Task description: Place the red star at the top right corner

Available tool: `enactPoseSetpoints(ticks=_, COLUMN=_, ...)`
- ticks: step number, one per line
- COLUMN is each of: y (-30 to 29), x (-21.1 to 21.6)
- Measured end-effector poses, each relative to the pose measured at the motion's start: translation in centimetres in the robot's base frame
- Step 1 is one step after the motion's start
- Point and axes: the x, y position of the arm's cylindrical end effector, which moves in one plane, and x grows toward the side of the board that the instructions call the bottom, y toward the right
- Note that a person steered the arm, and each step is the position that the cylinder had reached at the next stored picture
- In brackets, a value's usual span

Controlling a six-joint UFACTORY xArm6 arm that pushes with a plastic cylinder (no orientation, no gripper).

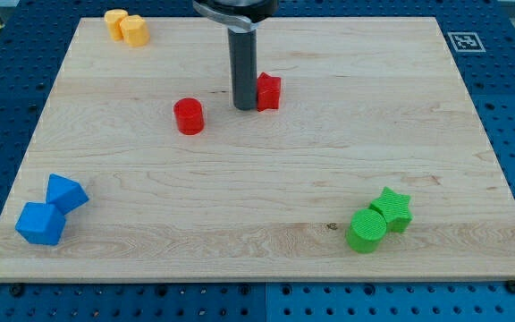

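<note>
The red star point(269, 91) lies on the wooden board point(266, 206), a little above the middle and about midway across. My tip point(244, 107) stands right against the star's left side, touching or almost touching it. A red cylinder point(189, 116) lies further to the view's left of my tip, apart from it. The board's top right corner point(423, 31) is bare wood.
Two yellow blocks point(126, 27) sit together at the top left. Two blue blocks point(52, 210) sit at the bottom left. A green cylinder point(367, 230) and a green star point(392, 207) touch at the bottom right. A marker tag point(464, 41) lies off the board's top right.
</note>
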Motion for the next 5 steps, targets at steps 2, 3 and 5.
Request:
enactPoseSetpoints(ticks=2, y=3.6, x=-3.1)
enactPoseSetpoints(ticks=3, y=5.7, x=-4.1)
enactPoseSetpoints(ticks=5, y=10.2, x=-4.6)
